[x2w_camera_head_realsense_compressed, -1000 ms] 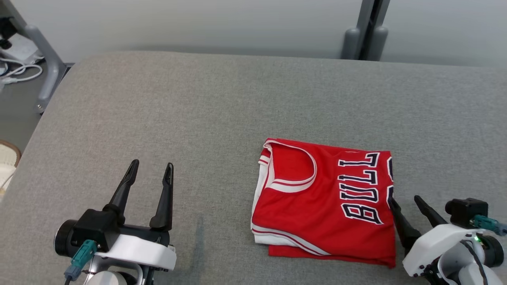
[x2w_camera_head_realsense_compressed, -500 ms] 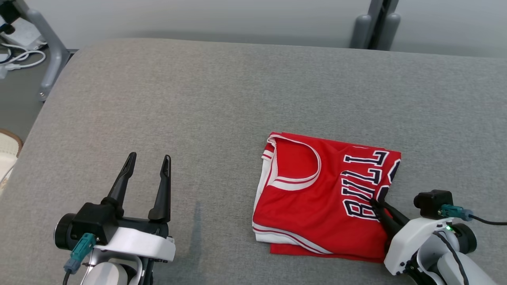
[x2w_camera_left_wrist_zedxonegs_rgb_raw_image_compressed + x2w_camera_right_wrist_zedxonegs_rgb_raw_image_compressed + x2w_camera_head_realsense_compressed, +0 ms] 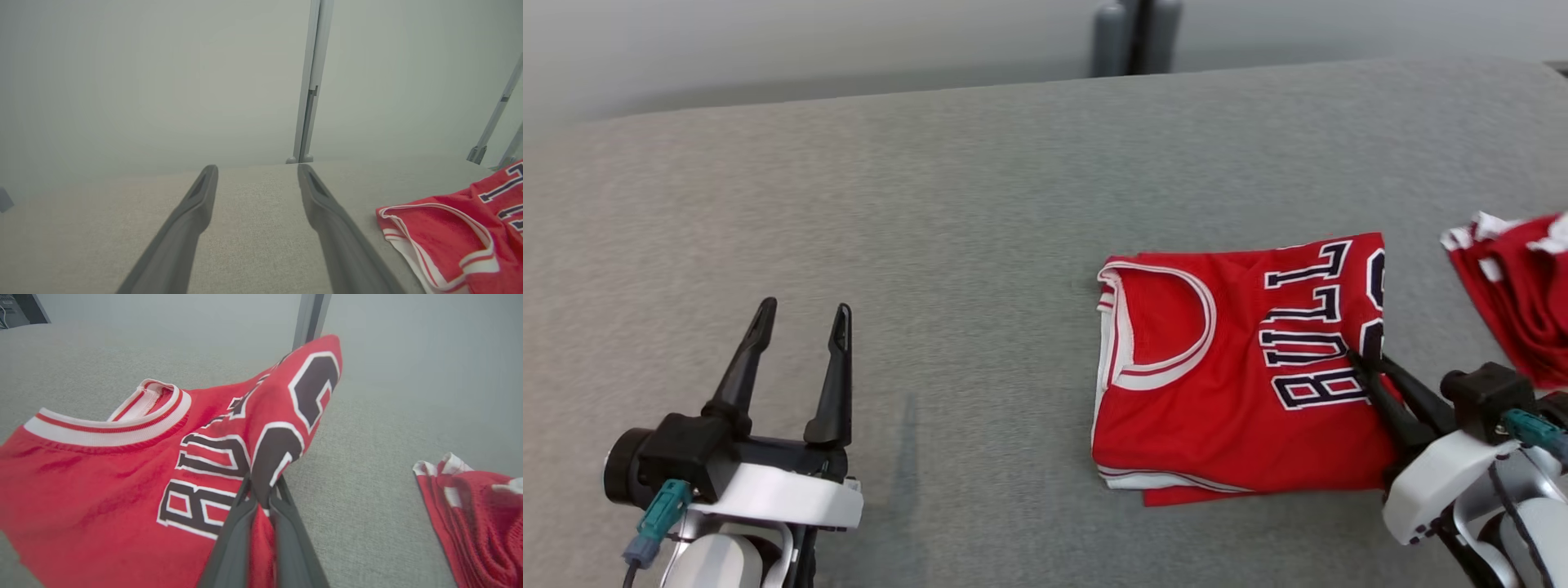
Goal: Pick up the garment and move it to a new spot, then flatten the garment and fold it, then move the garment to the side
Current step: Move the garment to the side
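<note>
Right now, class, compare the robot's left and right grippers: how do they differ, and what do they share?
The left gripper is open; the right gripper is shut.
The left gripper holds nothing; the right gripper pinches the right edge of the red jersey.
The left gripper is over the bare grey surface; the right gripper is at the red jersey.
Shared: both have two long dark fingers.

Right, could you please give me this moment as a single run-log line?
phase: side move, jersey folded | right gripper: shut on jersey edge | left gripper: open, above gray surface | other red garment: far right
</note>
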Available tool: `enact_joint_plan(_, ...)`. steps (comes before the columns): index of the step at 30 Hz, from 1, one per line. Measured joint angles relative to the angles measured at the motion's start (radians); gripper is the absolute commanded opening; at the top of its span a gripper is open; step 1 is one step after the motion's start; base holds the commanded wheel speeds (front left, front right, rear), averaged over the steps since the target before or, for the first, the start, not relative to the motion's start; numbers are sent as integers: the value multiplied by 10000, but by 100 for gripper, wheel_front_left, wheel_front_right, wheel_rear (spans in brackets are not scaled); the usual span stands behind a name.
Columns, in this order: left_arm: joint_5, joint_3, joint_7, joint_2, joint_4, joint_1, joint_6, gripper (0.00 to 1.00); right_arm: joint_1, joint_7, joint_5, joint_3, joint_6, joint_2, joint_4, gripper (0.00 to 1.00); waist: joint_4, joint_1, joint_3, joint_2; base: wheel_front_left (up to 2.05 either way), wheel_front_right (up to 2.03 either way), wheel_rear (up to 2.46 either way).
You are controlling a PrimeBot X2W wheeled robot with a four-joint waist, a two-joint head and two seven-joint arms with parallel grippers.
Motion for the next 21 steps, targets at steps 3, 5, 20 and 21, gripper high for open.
enact_joint_plan(3, 42, -2, 25, 123, -113, -140, -8, 100, 203, 119, -268, -359, 2, -107, -522, 0, -601, 0, 137, 0, 0, 0, 0)
enact_joint_plan(5, 73, -13, 71, 159, -194, -298, -10, 100, 221, 167, -407, -512, 0, -184, -779, 0, -973, 0, 237, 0, 0, 0, 0)
enact_joint_plan(20, 387, -307, 541, 489, -888, -1388, -75, 100, -3147, -493, -554, -259, 2, -2077, 136, 0, -2479, 0, 1969, 0, 0, 0, 0)
enact_joint_plan(21, 426, -326, 577, 506, -917, -1479, -100, 100, -3323, -575, -539, -284, 2, -2236, 397, 0, -2502, 0, 2115, 0, 0, 0, 0)
